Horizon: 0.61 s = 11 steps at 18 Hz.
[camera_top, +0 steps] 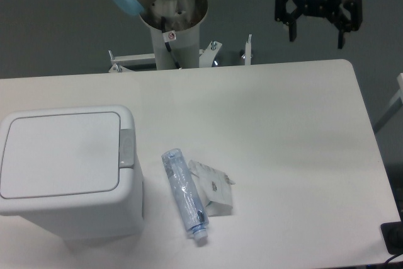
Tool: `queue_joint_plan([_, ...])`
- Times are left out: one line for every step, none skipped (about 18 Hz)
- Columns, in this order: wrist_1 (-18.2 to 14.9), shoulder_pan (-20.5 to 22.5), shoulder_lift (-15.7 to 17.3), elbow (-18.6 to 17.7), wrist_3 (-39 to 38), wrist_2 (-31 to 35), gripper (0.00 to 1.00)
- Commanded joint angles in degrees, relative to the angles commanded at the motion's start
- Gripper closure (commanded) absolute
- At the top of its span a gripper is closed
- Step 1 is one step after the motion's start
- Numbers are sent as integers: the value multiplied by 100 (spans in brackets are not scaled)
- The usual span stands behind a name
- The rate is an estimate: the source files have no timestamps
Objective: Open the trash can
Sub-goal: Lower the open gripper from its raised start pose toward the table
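Trash can [66, 171] at 8 o'clock on the counter [283, 130], lid shut. Gripper [317, 29] up at 1 o'clock, jaws spread wide, holding nothing. Bottle [184, 193] lying beside the bin, label not readable.

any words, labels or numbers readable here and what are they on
No text can be read.
Small round red and white sticker on the robot's post: too small to read.
Dark mark on the crumpled white packet beside the bottle: blurred, unreadable.
Trash can, its grey latch, the table and the tool: no lettering visible.
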Motion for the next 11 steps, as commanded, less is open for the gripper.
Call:
queue_joint_plan([0,0,0,-17,0,26,0])
queue_joint_plan([0,0,0,-17,-9,44,0])
queue_joint_plan([0,0,0,-17,-9,26,0])
queue_joint_plan([0,-9,0,-17,-17,-9,0])
queue_joint_plan([0,-26,0,-17,-78,-35,0])
queue_joint_plan([9,-35,-35,-17,-288,-114,0])
queue_joint_plan([35,-44,-96,-9,-508,-228,0])
queue_joint_plan([105,-79,-131,0,-753,-342,0])
queue_joint_plan([184,-97,-167,9,-1008,-473,0])
queue_joint_plan([289,-114,-210,44,-1254,-640,0])
queue_joint_plan([334,-193,-289,131,-1674,-911,0])
